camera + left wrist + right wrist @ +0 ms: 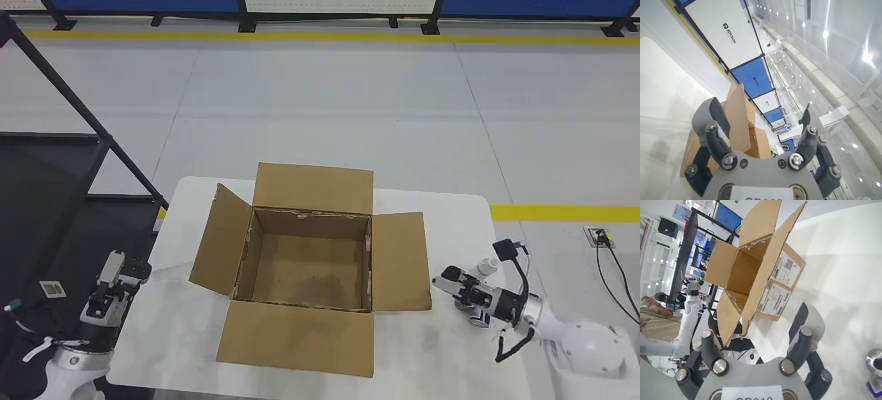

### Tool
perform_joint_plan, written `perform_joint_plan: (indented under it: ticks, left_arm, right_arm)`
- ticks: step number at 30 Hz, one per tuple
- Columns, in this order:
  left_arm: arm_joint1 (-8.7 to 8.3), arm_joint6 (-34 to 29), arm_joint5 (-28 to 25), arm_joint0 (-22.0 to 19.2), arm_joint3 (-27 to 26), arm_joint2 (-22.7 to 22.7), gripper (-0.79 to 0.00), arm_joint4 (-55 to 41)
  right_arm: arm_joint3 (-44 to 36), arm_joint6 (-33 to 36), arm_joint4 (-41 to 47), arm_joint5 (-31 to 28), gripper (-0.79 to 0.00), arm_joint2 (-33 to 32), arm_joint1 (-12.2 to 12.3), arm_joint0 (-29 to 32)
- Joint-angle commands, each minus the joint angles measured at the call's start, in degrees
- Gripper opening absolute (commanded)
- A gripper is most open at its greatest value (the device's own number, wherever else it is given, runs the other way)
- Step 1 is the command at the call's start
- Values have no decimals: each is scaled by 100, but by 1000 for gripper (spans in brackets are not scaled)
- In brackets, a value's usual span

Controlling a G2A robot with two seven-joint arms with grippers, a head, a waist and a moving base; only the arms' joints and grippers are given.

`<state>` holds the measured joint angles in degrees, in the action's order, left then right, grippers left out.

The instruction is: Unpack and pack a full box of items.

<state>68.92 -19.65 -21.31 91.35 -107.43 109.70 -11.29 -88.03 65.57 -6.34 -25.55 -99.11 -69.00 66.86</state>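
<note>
An open cardboard box (308, 268) stands in the middle of the white table (455, 215), all its flaps spread outward, and nothing shows on its brown floor. My right gripper (445, 282) is just off the box's right flap, well above the table. In the right wrist view its fingers (800, 317) are open with nothing between them, facing the labelled side of the box (785, 275). At the table's left front corner, my left gripper (125, 266) is open and holds nothing (762, 117), and the box (738, 117) lies beyond it.
A small item with a blue and white label (479, 318) (873, 386) lies on the table beside my right wrist, and a small white bottle-like thing (487, 266) is close by. A black frame (90, 120) rises left of the table.
</note>
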Motion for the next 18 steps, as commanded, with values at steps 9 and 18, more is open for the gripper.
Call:
perform_joint_plan:
  ticks: [9,18]
  left_arm:
    - [-3,-61,-59,68,14,22,0,-73]
    - [-2,-63,-95,119,6,36,0,-111]
  right_arm:
    - [324,9,-84,303,-348,468,77,-401]
    - [330,-87,-65,388,-431,611,158,-430]
